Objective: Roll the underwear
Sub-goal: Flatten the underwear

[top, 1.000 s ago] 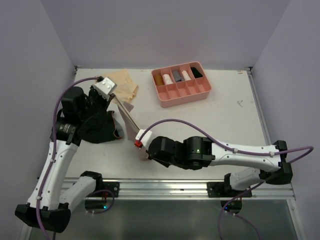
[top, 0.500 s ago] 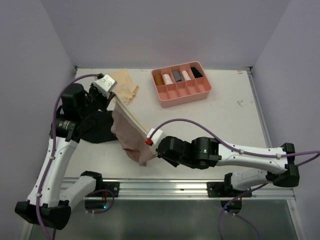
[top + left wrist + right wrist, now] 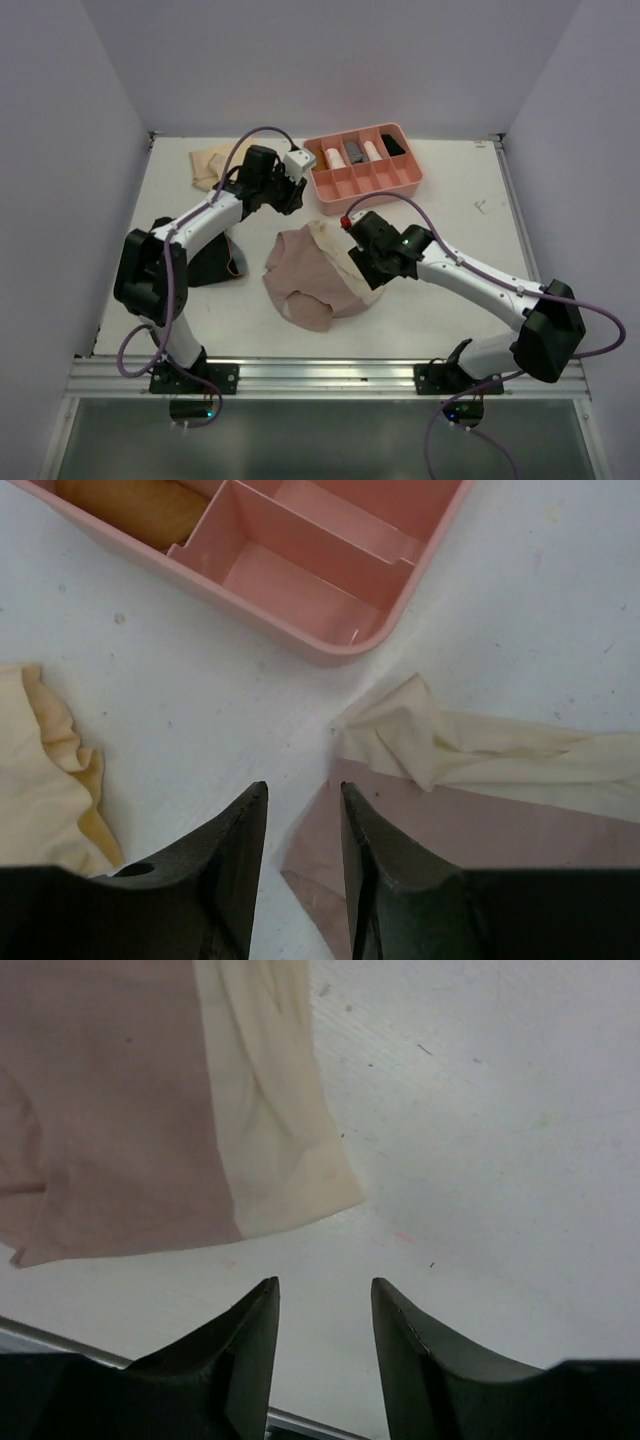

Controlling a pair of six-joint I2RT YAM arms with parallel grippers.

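Underwear (image 3: pixel 318 278), pink/cream. Top view: loosely spread, rumpled near worktop's front-centre, long axis approx. left–right, right arm nearer. Left wrist view: left gripper (image 3: pixel 303 792) fingers narrowly parted, empty; garment's cream corner just ahead-right, tray (image 3: pixel 340 650) beyond. Right wrist view: right gripper (image 3: pixel 325 1286) approx. half open, empty; cloth ahead-left, apart.

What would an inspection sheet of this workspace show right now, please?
surface: white table, faint scuffs.
job's things: pink underwear loosely spread, rumpled, at centre; black underwear bunched at left; tan underwear back left; all three unrolled.
clutter: pink divided tray at the back, holding rolled items.
grippers: left gripper open, empty, over the pink garment's corner; right gripper open, empty, over bare table beside it.
cables: purple cables loop along both arms.
surroundings: pale lilac walls; metal rail at near edge.
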